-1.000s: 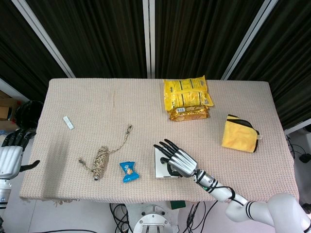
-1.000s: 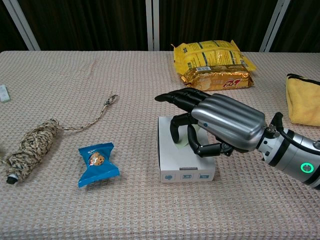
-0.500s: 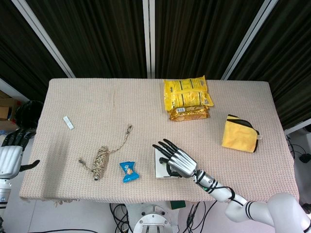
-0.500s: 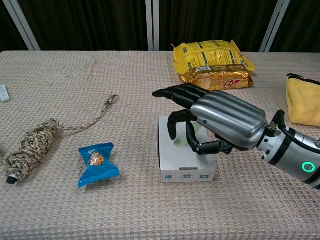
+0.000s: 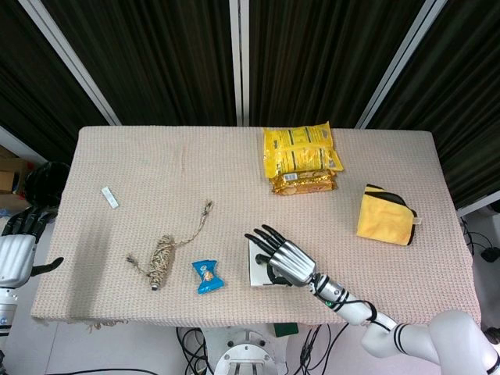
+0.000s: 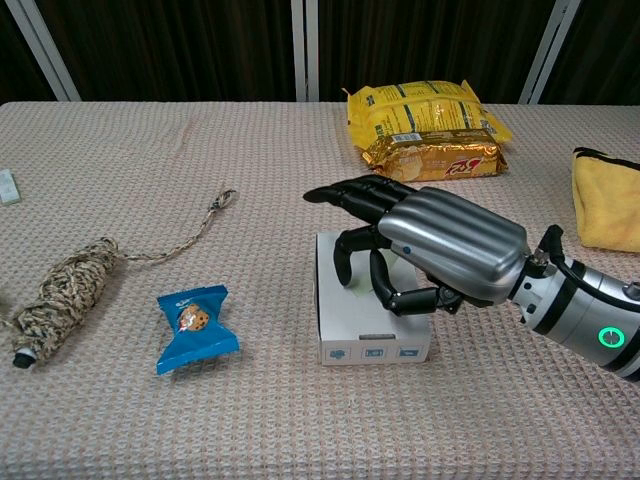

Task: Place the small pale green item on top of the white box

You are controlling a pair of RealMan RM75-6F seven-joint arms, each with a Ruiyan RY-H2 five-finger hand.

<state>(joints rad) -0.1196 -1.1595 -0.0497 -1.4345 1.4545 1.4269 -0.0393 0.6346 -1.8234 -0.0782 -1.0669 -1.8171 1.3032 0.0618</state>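
Observation:
The white box [image 6: 372, 340] stands on the table near the front edge, also visible in the head view [image 5: 255, 269]. The small pale green item [image 6: 360, 283] lies on the box's top, mostly hidden under my right hand [image 6: 440, 245]. That hand hovers just over the box with its fingers stretched out to the left and the thumb curled down beside the item; nothing is gripped. From above, the right hand [image 5: 285, 256] covers most of the box. My left hand [image 5: 17, 254] hangs off the table's left edge, empty, fingers apart.
Yellow snack bags [image 6: 425, 125] lie behind the box, and a yellow cloth [image 6: 608, 200] sits at the right. Left of the box are a blue cookie packet [image 6: 195, 325] and a twine bundle [image 6: 65, 295]. A small white strip [image 5: 110, 197] lies far left.
My right hand has shifted slightly left over the box and its fingers have kept their shape. The pale green item stays on the box top. The left hand is still.

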